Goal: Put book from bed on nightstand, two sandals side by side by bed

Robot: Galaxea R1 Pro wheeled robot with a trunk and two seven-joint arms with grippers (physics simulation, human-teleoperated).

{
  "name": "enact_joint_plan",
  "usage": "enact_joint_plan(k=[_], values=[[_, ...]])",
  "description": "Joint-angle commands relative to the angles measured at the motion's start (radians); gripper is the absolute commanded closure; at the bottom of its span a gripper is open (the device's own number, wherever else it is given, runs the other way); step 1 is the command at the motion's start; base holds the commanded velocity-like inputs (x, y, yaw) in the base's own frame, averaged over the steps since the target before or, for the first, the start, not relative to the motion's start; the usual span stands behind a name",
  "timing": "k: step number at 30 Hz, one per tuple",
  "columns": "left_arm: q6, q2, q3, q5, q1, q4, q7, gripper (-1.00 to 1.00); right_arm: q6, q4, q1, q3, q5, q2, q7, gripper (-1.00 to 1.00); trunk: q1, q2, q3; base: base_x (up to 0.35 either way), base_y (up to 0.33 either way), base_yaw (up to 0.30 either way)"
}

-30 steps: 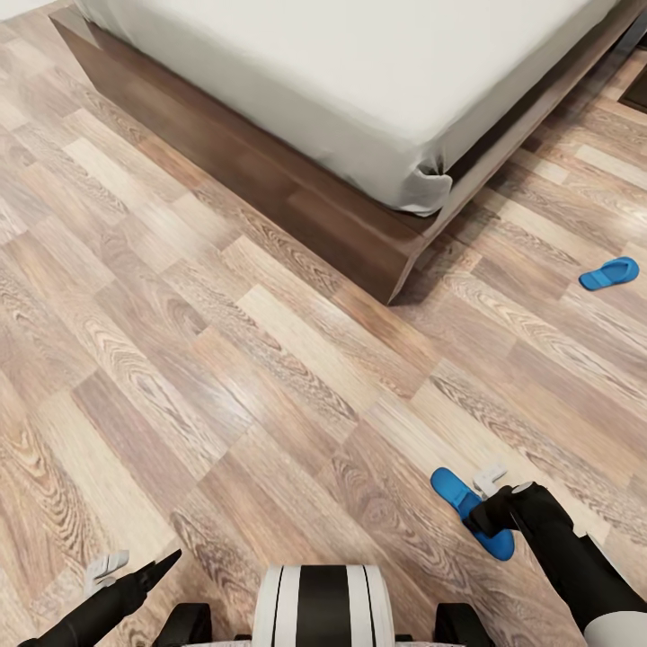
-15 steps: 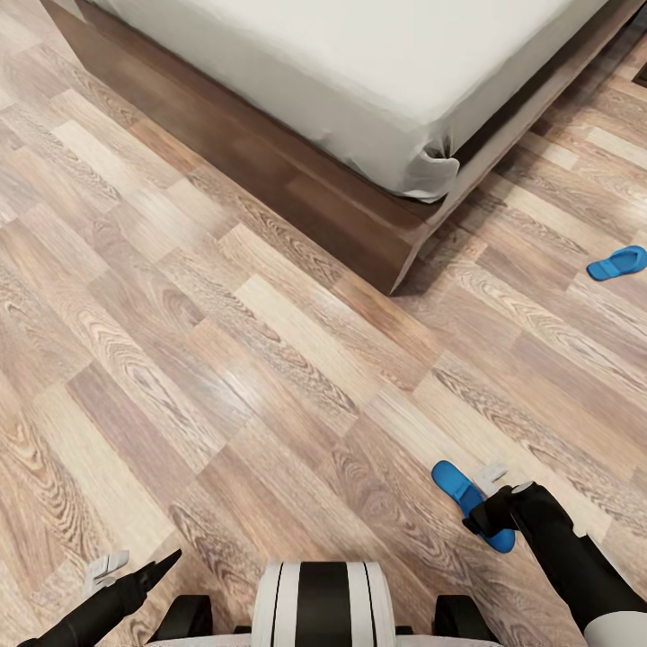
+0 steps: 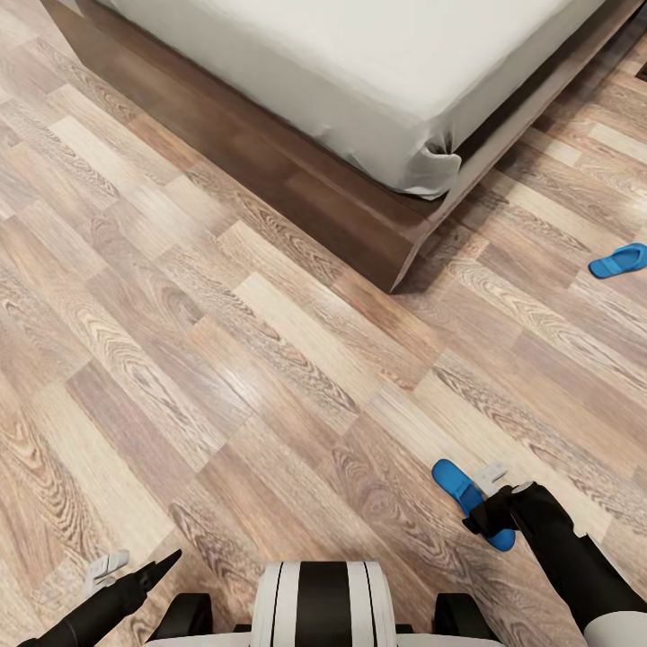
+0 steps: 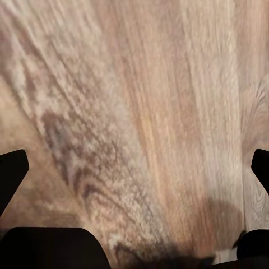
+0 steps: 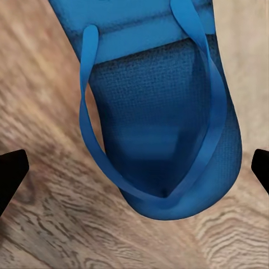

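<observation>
One bright blue sandal (image 3: 454, 486) lies on the plank floor at the lower right. My right gripper (image 3: 488, 500) hovers right over its toe half, open. The right wrist view looks straight down on this sandal (image 5: 162, 134) and its straps, with my right gripper (image 5: 134, 171) spread wide on both sides of it and not touching it. The other sandal (image 3: 618, 261) lies apart at the far right edge, beside the bed (image 3: 359, 81). My left gripper (image 3: 135, 566) hangs open low at the left over bare floor (image 4: 140, 112). The book and the nightstand are out of view.
The bed's dark wooden frame corner (image 3: 395, 256) juts toward me at centre right. Wood-plank floor (image 3: 180, 359) spreads wide on the left and in the middle. My own base (image 3: 323, 607) fills the bottom centre.
The whole head picture has shifted a little, so the camera moved. My right gripper has stayed over the near sandal, and nothing was taken hold of.
</observation>
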State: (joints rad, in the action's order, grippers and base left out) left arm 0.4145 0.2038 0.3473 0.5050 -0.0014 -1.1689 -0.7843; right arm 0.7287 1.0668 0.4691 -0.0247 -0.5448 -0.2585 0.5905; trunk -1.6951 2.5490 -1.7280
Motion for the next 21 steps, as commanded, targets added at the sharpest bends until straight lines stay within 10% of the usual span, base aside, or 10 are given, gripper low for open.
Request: enact_joint_plan(k=[1, 21], values=[[0.009, 0.0, 0.001, 0.007, 0.0, 0.0, -0.001, -1.0, 0.002, 0.002, 0.0, -0.002, -0.011, -0.001, 0.008, -1.0, 0.0, 0.0, 0.0, 0.0, 0.0, 0.0], [0.009, 0.0, 0.001, 0.007, 0.0, 0.0, -0.001, -1.0, 0.002, 0.033, 0.0, 0.018, -0.011, -0.003, 0.008, -1.0, 0.0, 0.0, 0.0, 0.0, 0.0, 0.0]])
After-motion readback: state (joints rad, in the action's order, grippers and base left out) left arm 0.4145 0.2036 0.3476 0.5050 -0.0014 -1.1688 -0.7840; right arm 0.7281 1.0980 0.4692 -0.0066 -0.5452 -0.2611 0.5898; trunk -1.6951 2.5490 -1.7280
